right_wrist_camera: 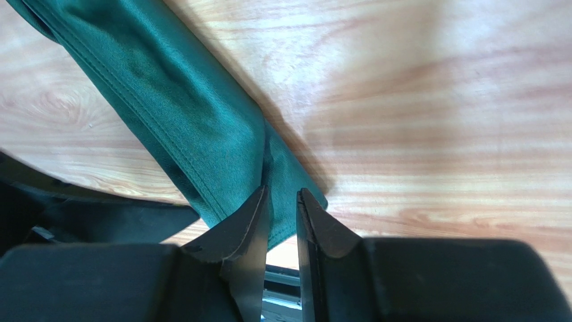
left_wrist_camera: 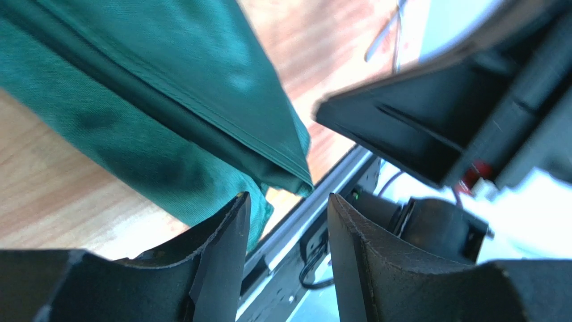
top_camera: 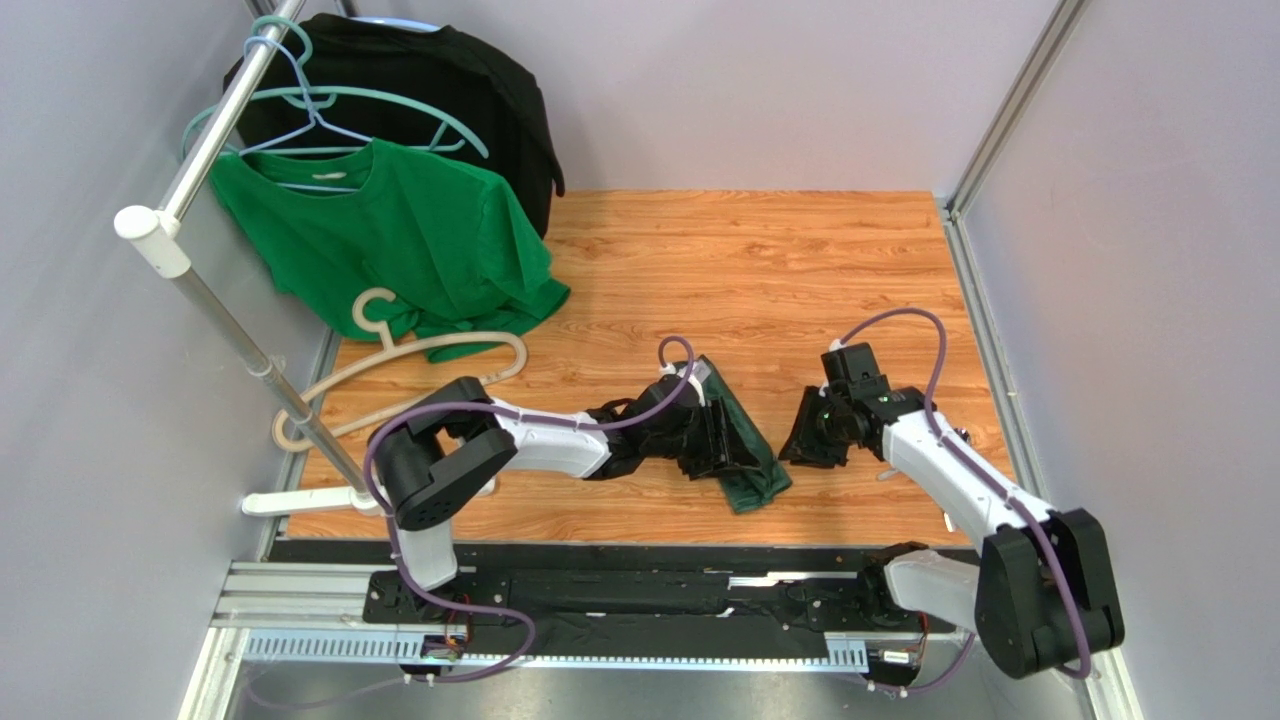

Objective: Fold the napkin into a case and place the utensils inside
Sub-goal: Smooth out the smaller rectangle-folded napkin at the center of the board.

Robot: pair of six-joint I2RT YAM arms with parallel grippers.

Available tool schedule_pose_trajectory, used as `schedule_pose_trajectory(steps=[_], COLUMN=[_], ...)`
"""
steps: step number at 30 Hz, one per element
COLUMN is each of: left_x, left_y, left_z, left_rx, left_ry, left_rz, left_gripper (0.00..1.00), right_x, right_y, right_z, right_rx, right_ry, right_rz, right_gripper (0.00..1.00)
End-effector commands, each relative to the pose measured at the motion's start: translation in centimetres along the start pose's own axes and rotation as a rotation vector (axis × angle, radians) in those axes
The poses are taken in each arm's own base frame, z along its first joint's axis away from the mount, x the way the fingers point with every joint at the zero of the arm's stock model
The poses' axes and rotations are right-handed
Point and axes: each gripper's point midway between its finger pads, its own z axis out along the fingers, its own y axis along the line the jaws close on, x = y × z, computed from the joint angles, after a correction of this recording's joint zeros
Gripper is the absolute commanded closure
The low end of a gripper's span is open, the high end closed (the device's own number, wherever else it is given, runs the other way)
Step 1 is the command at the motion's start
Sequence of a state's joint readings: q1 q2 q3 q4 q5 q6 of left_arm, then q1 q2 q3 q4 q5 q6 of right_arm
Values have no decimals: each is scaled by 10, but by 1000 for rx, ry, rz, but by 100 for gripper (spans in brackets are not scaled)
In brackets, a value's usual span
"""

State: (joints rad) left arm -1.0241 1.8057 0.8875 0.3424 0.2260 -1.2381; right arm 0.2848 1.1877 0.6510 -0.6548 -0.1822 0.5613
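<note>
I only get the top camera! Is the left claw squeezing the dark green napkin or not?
Observer: Not squeezing. The left wrist view shows the left claw open with nothing inside it, and the napkin lies just past its tips.
Operator: What about the other one?
Observer: Its wrist view shows the right claw with only a thin gap, right at the napkin's corner. I can't tell if it touches the cloth.
Operator: Is the napkin just one flat sheet?
Observer: No. Close up it is folded into layers, with stitched hems stacked along one edge.
</note>
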Motion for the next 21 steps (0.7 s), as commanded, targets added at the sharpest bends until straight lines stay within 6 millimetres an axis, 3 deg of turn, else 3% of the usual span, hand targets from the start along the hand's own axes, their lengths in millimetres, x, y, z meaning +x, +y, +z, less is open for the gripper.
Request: schedule_pose_trajectory(steps=[1, 5, 8, 13, 17, 19, 21], left_x=[-12, -15, -16, -12, -12, -11, -11], left_y=[-6, -6, -9, 6, 5, 4, 4], left_z=[13, 21, 27, 34, 37, 38, 37], left_rx=[3, -1, -1, -29, -13, -7, -5], left_ry=[-58, -64, -54, -48, -43, -33, -29], left_rz=[-109, -111, -113, -180, -181, -174, -165], left_gripper=[45, 45, 47, 50, 66, 74, 87], right_x=[-4, -7, 3, 15, 22, 27, 35], right_y=[-7, -15, -17, -17, -14, -6, 1], right_z=[-6, -14, -13, -9, -9, -7, -4], right_rx=[35, 62, 51, 34, 0, -52, -121], right_ry=[-80, -138, -124, -78, -70, -52, -31], right_rz=[92, 117, 142, 169, 199, 217, 251], right_gripper=[76, 79, 83, 89, 100, 100, 100])
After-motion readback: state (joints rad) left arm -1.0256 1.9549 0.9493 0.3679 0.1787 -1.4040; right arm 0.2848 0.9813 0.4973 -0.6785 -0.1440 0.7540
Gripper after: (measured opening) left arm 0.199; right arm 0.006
